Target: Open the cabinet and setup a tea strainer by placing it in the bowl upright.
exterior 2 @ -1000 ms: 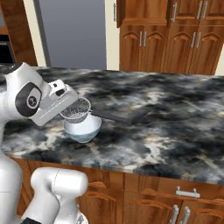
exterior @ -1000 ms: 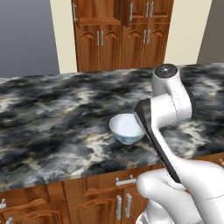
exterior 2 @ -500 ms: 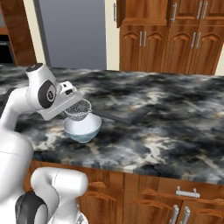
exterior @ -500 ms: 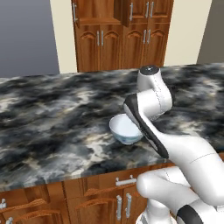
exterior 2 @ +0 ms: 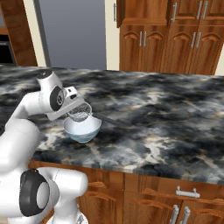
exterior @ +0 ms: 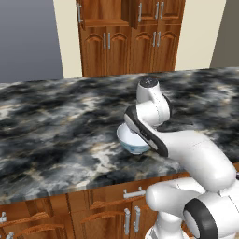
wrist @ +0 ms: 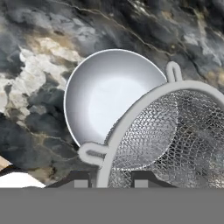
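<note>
Left of the gripper (exterior 2: 73, 108) there is dark marbled counter (exterior 2: 166, 122), glossy, veined grey and tan. The gripper is clenched on the rim of the strainer (exterior 2: 80, 113), a round silver mesh basket held tilted just above the bowl (exterior 2: 82, 129). The bowl is smooth, pale and round, sitting directly below. The strainer's thin dark handle runs off to the right. Beyond stands the cabinet (exterior 2: 173, 35), reddish arched wood.
</note>
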